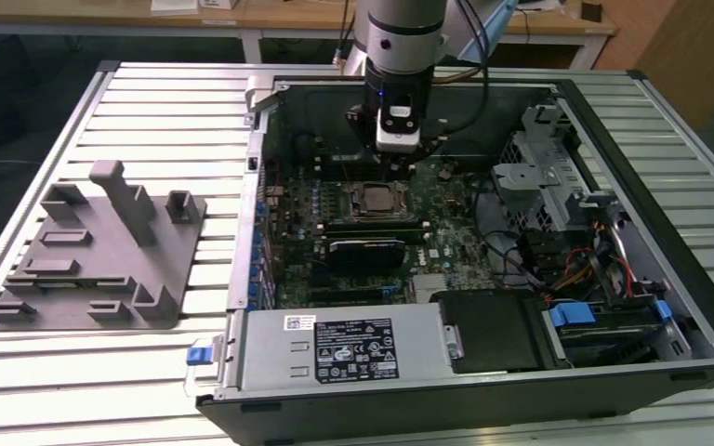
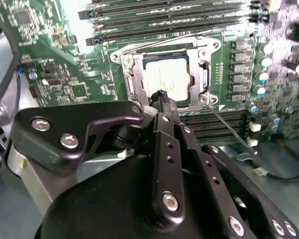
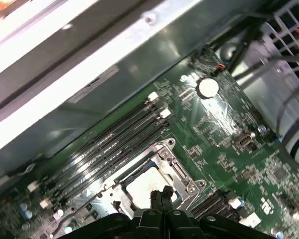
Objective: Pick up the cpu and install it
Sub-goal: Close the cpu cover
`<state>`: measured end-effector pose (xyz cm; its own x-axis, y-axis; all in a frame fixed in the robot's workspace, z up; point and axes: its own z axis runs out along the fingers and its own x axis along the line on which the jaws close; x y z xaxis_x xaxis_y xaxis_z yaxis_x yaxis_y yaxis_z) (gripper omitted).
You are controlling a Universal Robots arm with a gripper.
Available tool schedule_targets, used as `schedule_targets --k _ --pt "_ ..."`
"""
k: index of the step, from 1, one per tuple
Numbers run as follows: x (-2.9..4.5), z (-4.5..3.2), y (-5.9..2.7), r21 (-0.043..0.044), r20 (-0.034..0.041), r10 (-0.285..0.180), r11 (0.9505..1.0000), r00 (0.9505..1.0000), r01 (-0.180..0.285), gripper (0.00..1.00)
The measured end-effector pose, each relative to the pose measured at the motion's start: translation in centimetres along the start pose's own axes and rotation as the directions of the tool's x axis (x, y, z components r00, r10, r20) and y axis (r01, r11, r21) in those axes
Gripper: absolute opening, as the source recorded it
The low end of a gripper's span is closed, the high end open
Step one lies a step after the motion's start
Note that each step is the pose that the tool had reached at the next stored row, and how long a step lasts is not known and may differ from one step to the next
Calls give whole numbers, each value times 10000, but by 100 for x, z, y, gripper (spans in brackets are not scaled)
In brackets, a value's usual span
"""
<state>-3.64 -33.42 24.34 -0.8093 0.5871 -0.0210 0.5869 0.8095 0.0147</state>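
We are looking at the arm (image 1: 402, 42) reaching down into an open computer case (image 1: 456, 409) that is lying on its side on the slatted metal counter (image 1: 146, 111). The claw (image 1: 397, 146) is hanging over the green motherboard (image 1: 456, 200), just above the processor socket. In both wrist views the claw (image 2: 162, 95) (image 3: 162, 191) is showing its two black fingers pressed together at the tips with nothing between them, so we are reading it as closed and empty. The cpu (image 2: 167, 79) is lying flat inside the socket, its pale metal top facing up and the metal socket frame (image 2: 129, 74) sitting around it; in the first wrist view the cpu (image 3: 139, 185) is showing just beside the fingertips, and in the exterior view the cpu (image 1: 374, 198) is sitting a little below the claw. We cannot tell whether the fingertips are touching it. A thin metal lever (image 2: 231, 132) is running out from one corner of the frame. Rows of memory slots (image 2: 164, 20) are lying alongside the socket, and a round coin battery (image 3: 208, 87) is sitting farther along the board. On the exterior view's left, well apart from the case, a grey fixture block (image 1: 85, 260) is resting on the counter.
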Motion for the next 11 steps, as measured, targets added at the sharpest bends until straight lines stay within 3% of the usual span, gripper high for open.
schedule_targets --k 3,6,10,11 --pt "0 1 0 -12 -7 -539 9985 9985 539 11" --pt "0 2 0 -23 -14 -1089 9941 9941 1089 11" --pt "0 3 0 -40 -23 -1804 9836 9836 1804 11" --pt "0 4 0 -48 -26 -2157 9765 9765 2157 11"
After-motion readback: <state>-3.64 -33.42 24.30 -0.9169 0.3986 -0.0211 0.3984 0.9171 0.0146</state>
